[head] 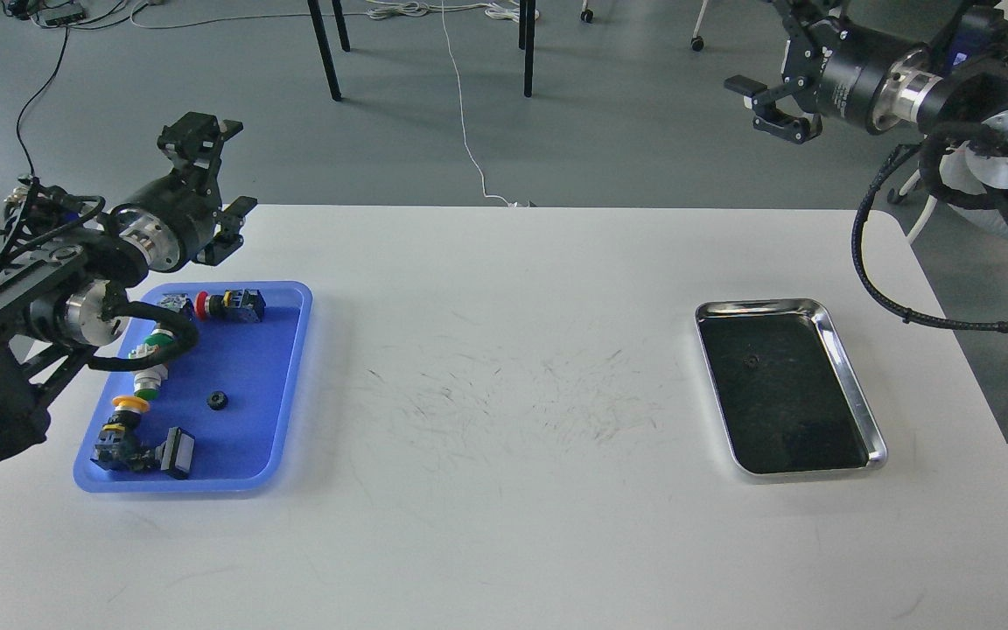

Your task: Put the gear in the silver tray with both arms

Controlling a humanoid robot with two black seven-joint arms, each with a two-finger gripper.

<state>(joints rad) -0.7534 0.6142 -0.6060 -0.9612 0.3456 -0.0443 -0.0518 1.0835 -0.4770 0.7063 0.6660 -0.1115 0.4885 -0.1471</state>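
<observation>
The silver tray [855,385] lies on the right of the white table. A small dark gear [750,359] rests on its dark base near the far end. A second black gear [216,401] lies in the blue tray [292,385] on the left. My left gripper [217,178] hovers above the far left corner of the blue tray, open and empty. My right gripper [771,101] is raised high beyond the table's far edge, well above and behind the silver tray, open and empty.
The blue tray also holds several push-button switches: a red one [226,304], a green one [152,342] and a yellow one [126,406]. Chair legs [323,48] and cables [465,131] are on the floor behind the table. A chair stands at far right.
</observation>
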